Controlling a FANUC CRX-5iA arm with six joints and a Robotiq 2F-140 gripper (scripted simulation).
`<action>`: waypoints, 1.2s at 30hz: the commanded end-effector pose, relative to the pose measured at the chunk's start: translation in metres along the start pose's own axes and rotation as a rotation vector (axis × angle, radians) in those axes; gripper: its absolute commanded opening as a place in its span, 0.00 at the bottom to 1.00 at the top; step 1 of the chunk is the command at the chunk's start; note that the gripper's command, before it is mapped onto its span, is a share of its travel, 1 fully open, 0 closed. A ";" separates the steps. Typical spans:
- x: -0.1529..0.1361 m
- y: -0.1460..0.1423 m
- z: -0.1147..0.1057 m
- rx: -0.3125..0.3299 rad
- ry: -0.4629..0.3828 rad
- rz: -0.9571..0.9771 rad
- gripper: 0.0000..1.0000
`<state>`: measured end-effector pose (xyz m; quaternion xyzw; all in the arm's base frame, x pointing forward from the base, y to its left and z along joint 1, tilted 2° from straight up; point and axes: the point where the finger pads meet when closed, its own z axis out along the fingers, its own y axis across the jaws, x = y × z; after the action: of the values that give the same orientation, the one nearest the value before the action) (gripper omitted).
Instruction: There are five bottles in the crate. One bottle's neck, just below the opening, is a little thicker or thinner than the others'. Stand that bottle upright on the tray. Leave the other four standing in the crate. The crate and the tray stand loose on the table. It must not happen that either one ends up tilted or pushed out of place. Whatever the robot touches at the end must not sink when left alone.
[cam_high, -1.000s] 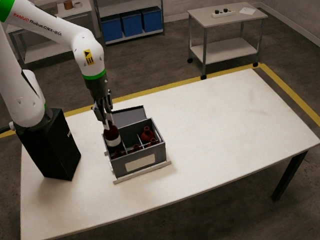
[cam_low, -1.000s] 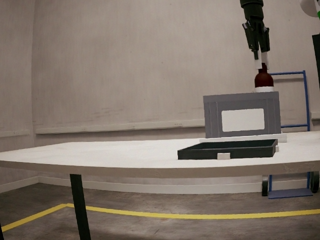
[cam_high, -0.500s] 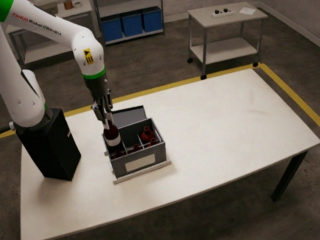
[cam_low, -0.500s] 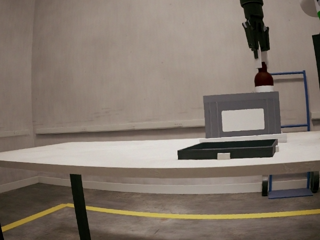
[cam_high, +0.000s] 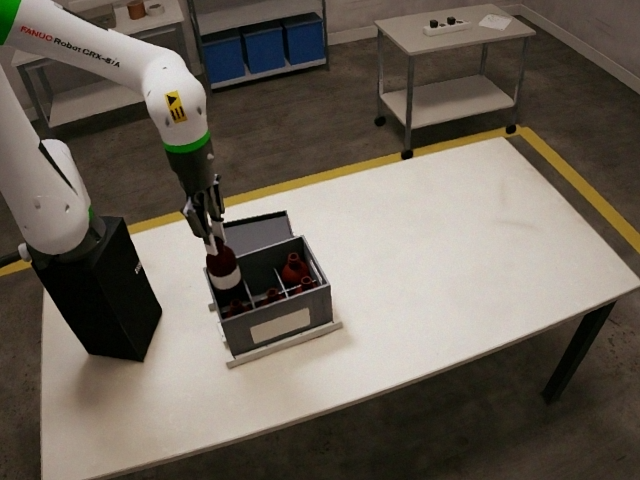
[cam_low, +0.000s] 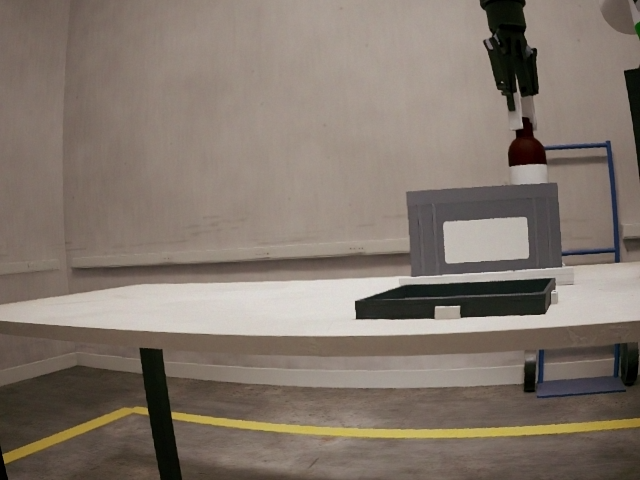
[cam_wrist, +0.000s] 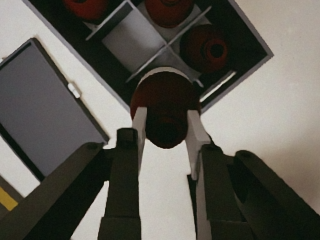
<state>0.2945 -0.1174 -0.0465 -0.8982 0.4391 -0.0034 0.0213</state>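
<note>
Table (cam_high: 439, 258) (cam_low: 206, 310) (cam_wrist: 280, 125): pale, flat, wide stretch beyond crate. Crate (cam_high: 320, 304) (cam_low: 423, 237) (cam_wrist: 245, 50): grey box, thin dividers, upright. Tray (cam_high: 258, 232) (cam_low: 403, 310) (cam_wrist: 42, 100): dark, shallow, low rim, just beside crate. My gripper (cam_high: 217, 240) (cam_low: 522, 121) (cam_wrist: 166, 123): pale fingers clamped on bottle (cam_high: 222, 263) (cam_low: 527, 149) (cam_wrist: 165, 100), glossy red-brown, round-shouldered, white band. It's upright, raised in a corner compartment, near crate walls, base hidden. Four others (cam_high: 294, 271) (cam_wrist: 205, 50) sit lower in crate.

Top looks down from high; exterior sits low, side-on (both catch the crate (cam_high: 276, 322) (cam_low: 421, 235) (cam_wrist: 250, 70)); wrist peers close.
</note>
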 end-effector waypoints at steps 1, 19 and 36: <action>0.000 0.000 -0.004 0.001 0.001 0.000 0.10; 0.000 0.000 -0.021 0.001 0.001 0.000 0.10; 0.000 0.000 -0.025 0.001 0.001 0.000 0.10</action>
<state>0.2938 -0.1183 -0.0217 -0.8982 0.4391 -0.0034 0.0213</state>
